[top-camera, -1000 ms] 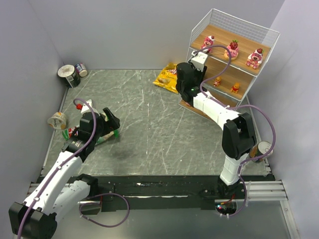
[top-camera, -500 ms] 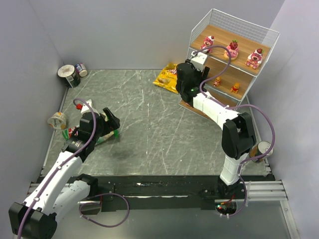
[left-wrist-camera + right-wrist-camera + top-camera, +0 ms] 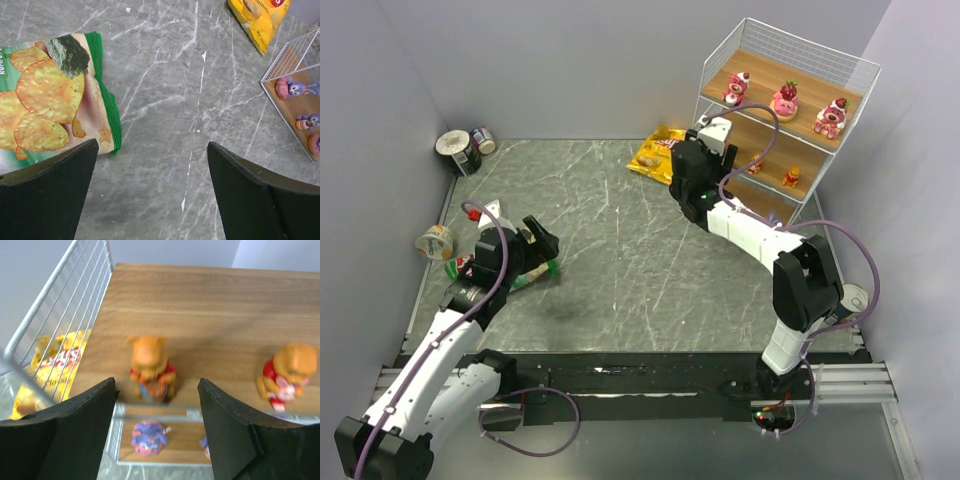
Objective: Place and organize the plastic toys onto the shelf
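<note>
The shelf (image 3: 766, 72) stands at the back right. Its top board holds three pink-and-red toys (image 3: 786, 98), and two orange toys (image 3: 791, 177) show on the middle board. My right gripper (image 3: 713, 138) hangs open at that board's left end. In the right wrist view an orange toy (image 3: 151, 369) stands free on the middle board (image 3: 210, 305), just beyond my right gripper (image 3: 156, 386), with a second orange toy (image 3: 285, 374) to its right. A purple toy (image 3: 149, 437) sits on the bottom board. My left gripper (image 3: 152, 145) is open over bare floor, holding nothing.
A green chip bag (image 3: 50, 100) lies by the left fingers. A yellow chip bag (image 3: 657, 155) lies just left of the shelf. Tin cans (image 3: 460, 150) stand in the back left corner, one (image 3: 436, 241) by the left wall, another (image 3: 850, 298) near the right arm.
My right gripper has opened wider and drawn back a little from the middle board, with the orange toy left standing there. The left arm has barely moved.
</note>
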